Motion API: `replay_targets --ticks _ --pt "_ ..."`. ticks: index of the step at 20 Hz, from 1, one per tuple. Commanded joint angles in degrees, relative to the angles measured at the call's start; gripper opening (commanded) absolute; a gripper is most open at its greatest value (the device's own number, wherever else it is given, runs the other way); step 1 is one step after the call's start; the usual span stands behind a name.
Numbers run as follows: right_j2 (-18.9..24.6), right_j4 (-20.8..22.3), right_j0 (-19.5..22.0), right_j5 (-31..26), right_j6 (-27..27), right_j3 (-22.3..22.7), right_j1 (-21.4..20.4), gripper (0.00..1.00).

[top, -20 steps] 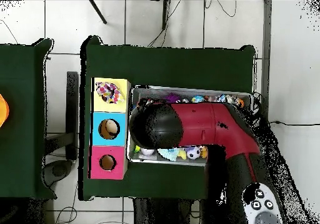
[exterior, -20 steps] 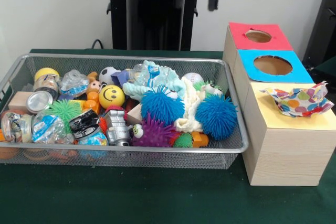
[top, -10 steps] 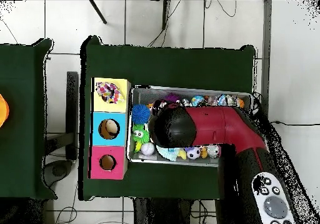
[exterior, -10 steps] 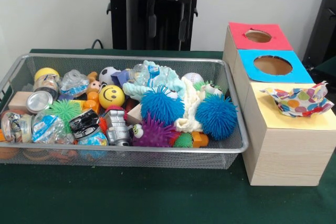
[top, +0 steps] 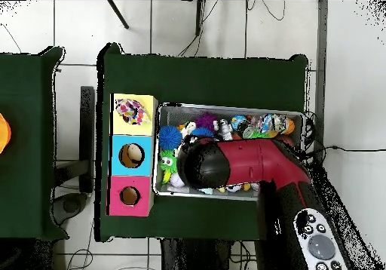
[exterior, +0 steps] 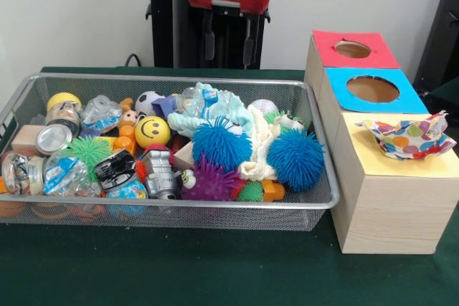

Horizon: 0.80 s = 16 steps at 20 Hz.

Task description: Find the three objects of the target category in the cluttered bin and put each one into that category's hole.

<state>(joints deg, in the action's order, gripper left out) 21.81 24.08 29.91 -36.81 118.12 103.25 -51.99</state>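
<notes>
Tool: the tool [exterior: 229, 37] is hanging above the far rim of the bin, under the red wrist; its two dark fingers [exterior: 209, 36] are standing apart with nothing between them, so it is released.
Arm: the red and black arm [top: 249, 164] is reaching across the bin in the overhead view and hiding much of the far half of it.
Bin: the wire mesh bin [exterior: 215, 209] is sitting on the green counter [exterior: 179, 270], its long axis running side to side in the front view, just beside the box.
Box: the wooden box [exterior: 387, 206] is lying with its long axis running away from the camera; a red-topped hole [exterior: 353, 49] is at the far end, a blue-topped hole [exterior: 372, 89] in the middle, and a yellow top nearest, with a dotted paper bowl [exterior: 409, 136] resting over it.
Spiky balls: two blue spiky balls [exterior: 221, 143] [exterior: 296, 158] are lying toward the right half of the bin, round, with no clear long axis; a purple spiky ball [exterior: 211, 180] with googly eyes is sitting in front of them, and a green one [exterior: 90, 150] at the left.
Other contents: a yellow smiley ball [exterior: 152, 132], face toward the camera, a soccer ball [exterior: 148, 102], a baseball [exterior: 263, 107], a pale cloth [exterior: 219, 105] and a silver toy robot [exterior: 161, 174] lying down.
</notes>
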Motion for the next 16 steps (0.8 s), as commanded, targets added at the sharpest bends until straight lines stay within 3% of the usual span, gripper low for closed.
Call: replay_targets --ticks 1,9,16 --pt "2.96 3.17 -0.21 3.22 -5.16 7.97 0.05 1.0" --pt "3.15 4.72 -0.31 4.04 -4.72 7.53 1.8 1.0" --pt "1.47 8.13 -1.04 7.75 -3.07 4.55 8.31 1.0"
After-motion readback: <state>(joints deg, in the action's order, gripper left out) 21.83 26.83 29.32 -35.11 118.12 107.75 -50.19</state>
